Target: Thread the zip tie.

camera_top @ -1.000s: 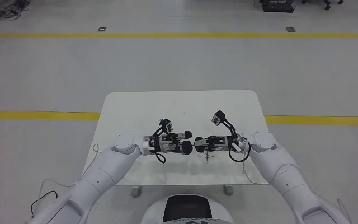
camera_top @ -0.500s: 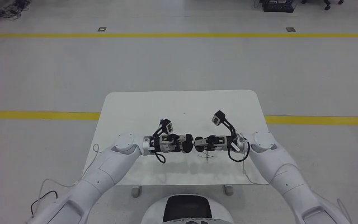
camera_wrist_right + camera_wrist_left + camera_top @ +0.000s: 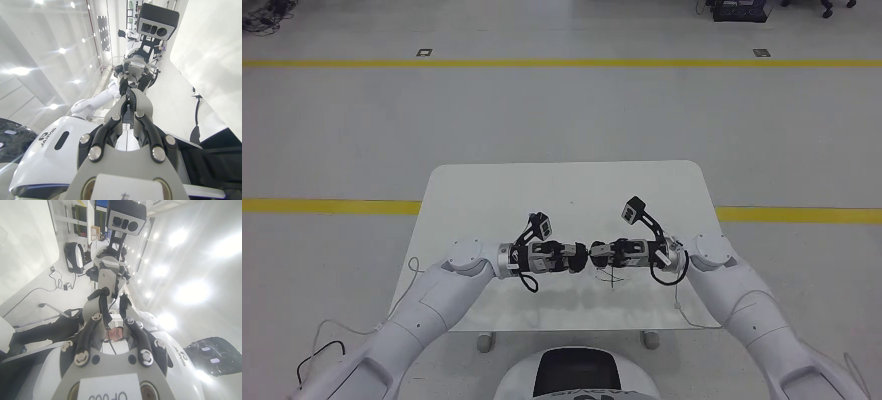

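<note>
Now | left gripper fingers apart | right gripper fingers together | white label on left wrist

The table lies at the centre of the top view. Over its lower middle, the left gripper comes in from the left and the right gripper from the right, tip against tip.

High overhead; wrist views close, opposed

White arms, grey right gripper with silver screws, apparently black cables
</note>
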